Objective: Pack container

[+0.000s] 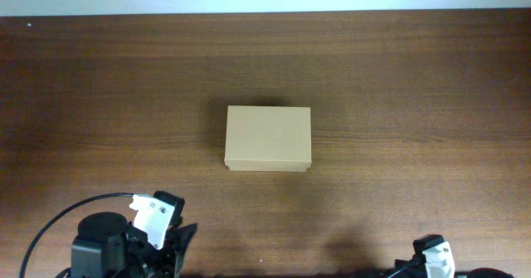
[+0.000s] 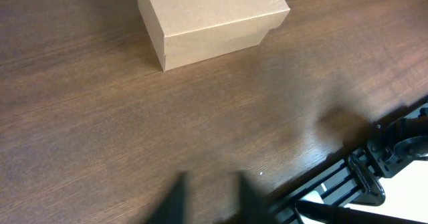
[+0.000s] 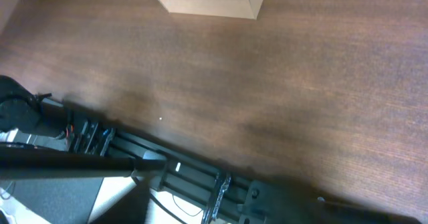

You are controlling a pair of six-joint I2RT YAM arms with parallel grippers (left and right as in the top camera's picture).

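The container [image 1: 268, 139] is a small plain brown cardboard box with its lid down, standing mid-table. The left wrist view has the container [image 2: 207, 20] at the top, and the right wrist view catches only the lower edge of the container [image 3: 207, 0]. My left gripper [image 2: 212, 200] hangs high over bare wood near the table's front edge, its two blurred dark fingers apart and nothing between them. In the overhead view my left gripper [image 1: 176, 238] is at the bottom left, well short of the box. My right gripper [image 3: 221, 207] shows as blurred dark shapes set wide apart over the table's front edge, holding nothing.
A black rail [image 3: 134, 147] runs along the table's front edge, with the other arm's mount and cables beside it. A black cable [image 1: 46, 224] loops at the bottom left. Only the white top of the right arm [image 1: 436, 257] shows at the bottom right.
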